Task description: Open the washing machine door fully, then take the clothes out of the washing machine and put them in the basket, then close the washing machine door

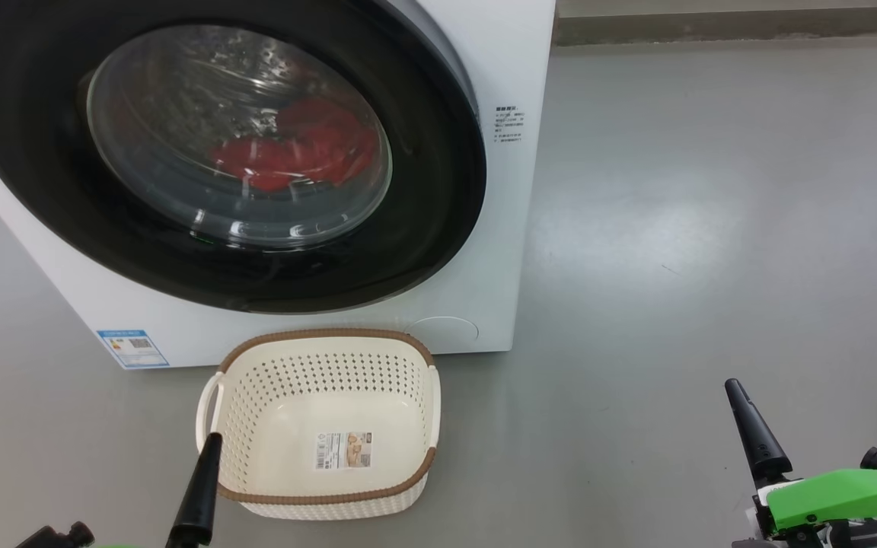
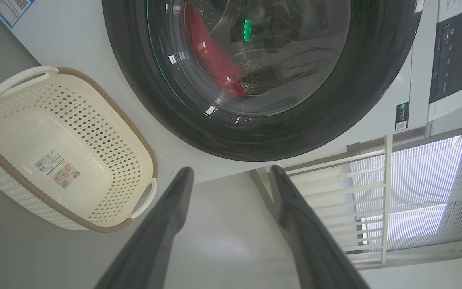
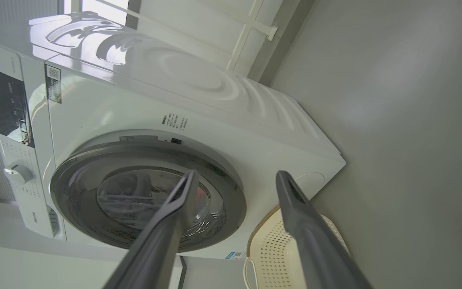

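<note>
— Nearest, bottom left: left gripper (image 2: 231, 170), fingers well apart, gripping nothing. Same at bottom right for right gripper (image 3: 237, 173): spread wide, empty

— Room to move?

— Plenty on the right: bare grey floor (image 1: 712, 228) from the near edge out to the far wall. Tighter on the left, with basket (image 1: 328, 333) just beyond the left finger

— Anything in the way?

— Just that basket, set on the floor close up to the lower front of washing machine (image 1: 515, 76), under the door. Paper label (image 1: 343, 450) on its bottom. Small blue label (image 1: 132, 348) low on the machine's front, left of the basket. Green casing (image 1: 838, 495) behind the right finger, at the near right corner

— And the task's things against the hands?

— Far ahead of both: washing machine door (image 1: 423, 190), flat against the front, looking shut. Behind its glass, low in the drum: clothes (image 1: 294, 152), red and bunched. Well apart from either gripper, touched by neither
</note>
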You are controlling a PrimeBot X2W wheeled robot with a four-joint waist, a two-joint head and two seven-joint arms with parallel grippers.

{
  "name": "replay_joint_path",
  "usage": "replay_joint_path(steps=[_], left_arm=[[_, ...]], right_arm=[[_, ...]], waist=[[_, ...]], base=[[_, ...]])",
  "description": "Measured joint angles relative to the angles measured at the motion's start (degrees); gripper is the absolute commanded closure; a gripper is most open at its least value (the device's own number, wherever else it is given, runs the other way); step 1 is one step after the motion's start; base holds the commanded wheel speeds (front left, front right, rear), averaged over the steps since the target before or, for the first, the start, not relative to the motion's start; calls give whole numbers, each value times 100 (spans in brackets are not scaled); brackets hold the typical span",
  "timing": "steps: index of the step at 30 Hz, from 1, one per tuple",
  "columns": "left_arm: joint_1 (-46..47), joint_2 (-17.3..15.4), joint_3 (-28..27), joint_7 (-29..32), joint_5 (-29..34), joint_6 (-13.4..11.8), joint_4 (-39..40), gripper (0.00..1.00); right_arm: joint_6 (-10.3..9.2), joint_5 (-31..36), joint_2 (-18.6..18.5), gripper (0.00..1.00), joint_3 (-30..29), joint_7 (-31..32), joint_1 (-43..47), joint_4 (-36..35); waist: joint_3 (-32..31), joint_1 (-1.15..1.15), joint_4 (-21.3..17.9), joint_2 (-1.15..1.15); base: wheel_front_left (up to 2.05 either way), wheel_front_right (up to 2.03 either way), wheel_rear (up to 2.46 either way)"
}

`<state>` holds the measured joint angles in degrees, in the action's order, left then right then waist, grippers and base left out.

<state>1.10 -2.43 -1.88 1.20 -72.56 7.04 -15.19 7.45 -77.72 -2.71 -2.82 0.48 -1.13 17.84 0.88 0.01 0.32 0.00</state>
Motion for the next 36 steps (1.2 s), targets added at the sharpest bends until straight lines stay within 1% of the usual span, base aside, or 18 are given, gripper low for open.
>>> replay_joint_path(steps=[11, 17, 26, 30, 32, 36], left_arm=[[-10, 0, 26, -189, 935, -4, 154, 0], [-25, -3, 76, -290, 1430, -53, 225, 0], [-131, -13, 144, -435, 1993, -54, 355, 0], [-131, -14, 153, -479, 2240, -54, 379, 0], [-131, -15, 156, -528, 2460, -54, 414, 0], [-132, -15, 165, -563, 2670, -54, 446, 0]], right_arm=[[0, 779, -41, 0, 93, -164, 4, -35], [0, 1143, -41, 0, 160, -270, 17, -65], [0, 1730, -42, 0, 194, -407, 115, -125], [0, 1866, -42, 0, 205, -457, 115, -138], [0, 2084, -42, 0, 224, -502, 115, -156], [0, 2224, -42, 0, 256, -537, 115, -175]], waist=[[32, 0, 14, 0], [43, 0, 14, 0], [77, 0, 11, 0], [88, 0, 9, 0], [99, 0, 9, 0], [109, 0, 10, 0]], base=[[0, 0, 0], [0, 0, 0], [0, 0, 0], [0, 0, 0], [0, 0, 0], [0, 0, 0]])
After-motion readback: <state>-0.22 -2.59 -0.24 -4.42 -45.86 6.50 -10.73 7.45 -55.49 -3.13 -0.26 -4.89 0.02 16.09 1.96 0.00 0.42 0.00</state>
